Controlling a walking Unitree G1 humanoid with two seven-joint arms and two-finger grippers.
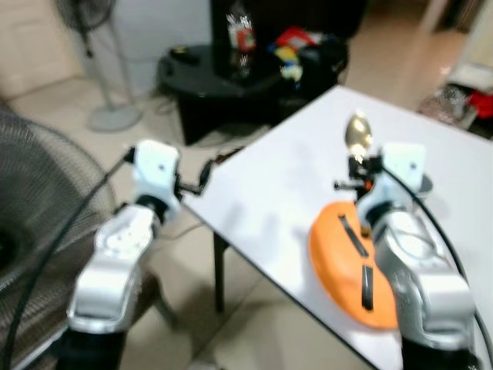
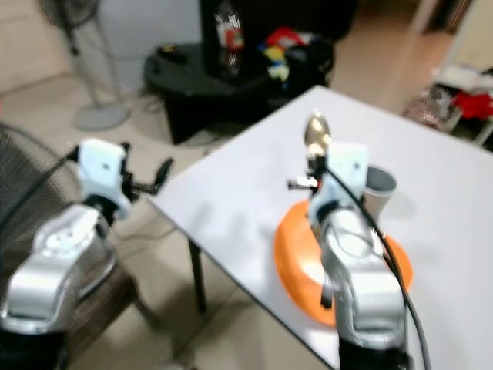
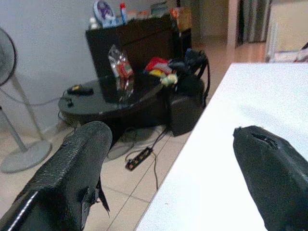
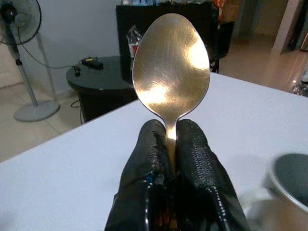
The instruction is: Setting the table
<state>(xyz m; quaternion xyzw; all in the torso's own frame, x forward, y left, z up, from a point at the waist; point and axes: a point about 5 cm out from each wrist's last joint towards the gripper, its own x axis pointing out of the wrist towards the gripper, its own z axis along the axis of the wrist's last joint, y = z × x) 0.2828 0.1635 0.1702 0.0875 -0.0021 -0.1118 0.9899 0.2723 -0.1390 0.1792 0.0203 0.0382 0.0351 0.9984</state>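
Note:
A gold metal spoon (image 4: pixel 171 72) stands upright with its bowl up, and my right gripper (image 4: pixel 169 142) is shut on its neck. In the head views the spoon (image 1: pixel 357 132) rises above the white table (image 1: pixel 269 200), just beyond an orange plate (image 1: pixel 339 254). A grey cup (image 2: pixel 379 183) stands on the table beside the right wrist. My left gripper (image 1: pixel 199 179) is open, held off the table's left edge above the floor, with nothing between its fingers (image 3: pixel 72 168).
A round black side table (image 1: pixel 223 85) with a bottle, toys and a bag stands beyond the white table's far corner. A standing fan (image 1: pixel 104 54) is at the back left, and a second fan is at the near left. A power strip (image 3: pixel 138 158) lies on the floor.

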